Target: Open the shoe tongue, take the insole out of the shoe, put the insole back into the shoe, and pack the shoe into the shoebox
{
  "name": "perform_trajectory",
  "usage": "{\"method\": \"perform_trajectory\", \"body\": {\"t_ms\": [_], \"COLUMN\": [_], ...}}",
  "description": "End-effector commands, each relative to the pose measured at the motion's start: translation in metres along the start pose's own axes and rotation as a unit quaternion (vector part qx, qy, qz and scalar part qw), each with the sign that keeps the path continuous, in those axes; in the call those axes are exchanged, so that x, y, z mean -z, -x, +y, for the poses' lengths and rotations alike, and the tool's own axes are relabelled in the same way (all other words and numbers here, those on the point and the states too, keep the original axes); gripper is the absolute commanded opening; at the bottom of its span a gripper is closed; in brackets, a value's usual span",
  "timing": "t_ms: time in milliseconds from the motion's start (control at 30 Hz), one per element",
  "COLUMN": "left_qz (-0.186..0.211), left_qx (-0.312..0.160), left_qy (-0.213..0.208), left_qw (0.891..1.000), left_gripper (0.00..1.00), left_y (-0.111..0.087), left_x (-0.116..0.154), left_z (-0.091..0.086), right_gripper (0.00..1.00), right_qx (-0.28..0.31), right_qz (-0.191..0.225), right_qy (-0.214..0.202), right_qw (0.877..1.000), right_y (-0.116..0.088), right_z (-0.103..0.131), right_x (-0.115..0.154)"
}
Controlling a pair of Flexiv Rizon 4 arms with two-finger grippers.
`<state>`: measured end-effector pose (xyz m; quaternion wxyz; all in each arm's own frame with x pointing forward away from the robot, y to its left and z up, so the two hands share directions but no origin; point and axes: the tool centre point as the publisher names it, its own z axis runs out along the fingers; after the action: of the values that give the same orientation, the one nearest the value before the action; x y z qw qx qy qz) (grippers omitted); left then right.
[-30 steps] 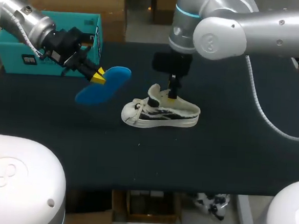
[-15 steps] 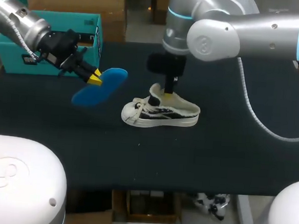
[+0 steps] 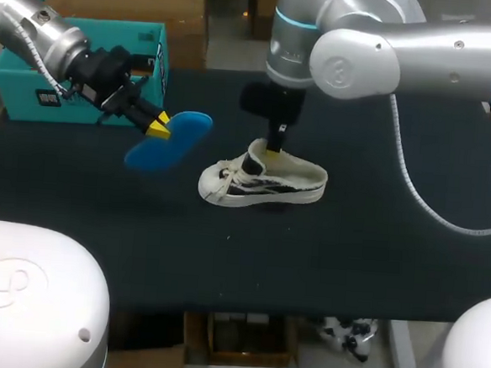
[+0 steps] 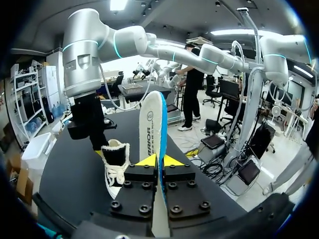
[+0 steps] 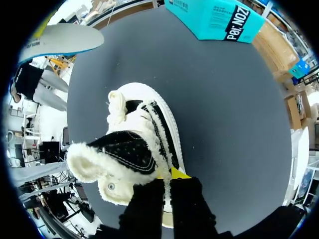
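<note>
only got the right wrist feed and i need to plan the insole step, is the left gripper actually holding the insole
Observer: Yes. The left gripper is shut on the blue insole, which stands on edge between its yellow tips.
Operator: is it touching the shoe
Observer: No. The head view shows it apart from the shoe, off its toe end.
Operator: and the box
Observer: The teal shoebox sits at the table's far left corner, behind the left arm.

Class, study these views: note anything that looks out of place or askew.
The blue foam insole is outside the white fleece-lined sneaker, pinched on edge by the left gripper. The right gripper pinches the sneaker's opening, its tongue standing up. Nothing looks spilled or damaged.
</note>
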<state>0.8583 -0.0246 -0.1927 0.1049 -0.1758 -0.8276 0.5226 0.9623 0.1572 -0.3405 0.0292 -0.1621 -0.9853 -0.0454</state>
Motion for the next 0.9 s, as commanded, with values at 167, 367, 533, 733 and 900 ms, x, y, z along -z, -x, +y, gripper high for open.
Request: {"method": "perform_trajectory", "body": {"t_ms": [167,367,533,733,900], "left_qz": [0.073,0.118,0.148,0.171,0.182], "left_qx": [-0.024,-0.054,-0.070,-0.080,-0.085], "left_qy": [-0.005,-0.009,-0.010,-0.007,-0.012], "left_qw": [0.997,0.992,0.986,0.982,0.979], "left_gripper": [0.00,0.00,0.00,0.00,0.00], "left_y": [0.037,0.054,0.068,0.079,0.083], "left_x": [0.000,-0.004,-0.005,-0.004,-0.003], "left_z": [-0.014,-0.031,-0.041,-0.045,-0.043], "right_gripper": [0.00,0.00,0.00,0.00,0.00], "right_qx": [-0.114,-0.212,-0.272,-0.319,-0.349], "right_qz": [-0.008,-0.013,-0.017,-0.020,-0.023], "right_qy": [0.049,0.094,0.129,0.156,0.166], "right_qw": [0.992,0.973,0.953,0.935,0.922], "right_y": [-0.014,-0.025,-0.036,-0.045,-0.050], "right_z": [-0.014,-0.016,-0.013,-0.009,-0.008], "right_x": [0.018,0.024,0.025,0.021,0.015]}}
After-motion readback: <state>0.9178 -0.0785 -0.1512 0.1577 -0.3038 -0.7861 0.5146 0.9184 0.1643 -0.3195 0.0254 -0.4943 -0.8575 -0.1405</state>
